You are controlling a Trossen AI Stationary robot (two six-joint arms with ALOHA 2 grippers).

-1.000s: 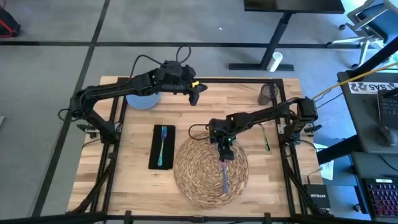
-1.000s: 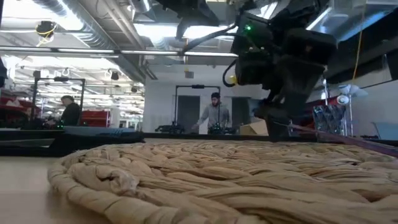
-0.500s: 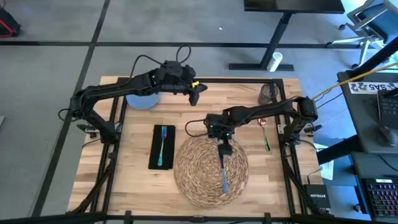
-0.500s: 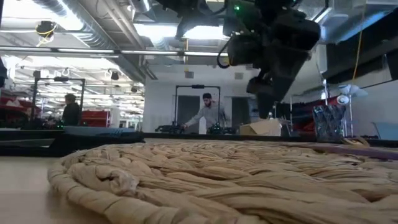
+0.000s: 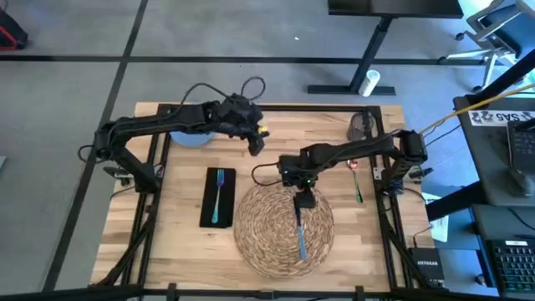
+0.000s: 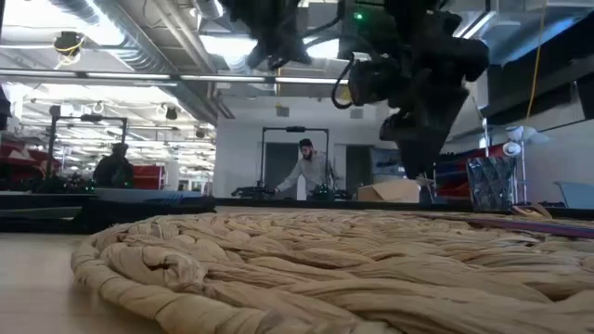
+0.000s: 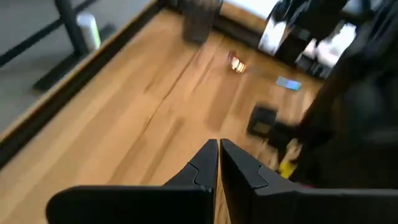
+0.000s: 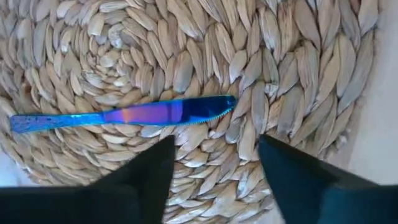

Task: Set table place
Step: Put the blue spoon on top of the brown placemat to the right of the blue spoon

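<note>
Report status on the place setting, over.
Right gripper open, above placemat; knife released on it. Left gripper shut, near plate. Nothing blocking.

blue knife [image 8: 124, 114] flat on straw placemat [image 5: 272, 242]

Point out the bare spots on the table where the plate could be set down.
Bare wood lies between the black napkin and the table's left rail, and across the far middle between the left gripper and the cup. The placemat is crowded: a knife lies on it, the open right gripper above.
</note>
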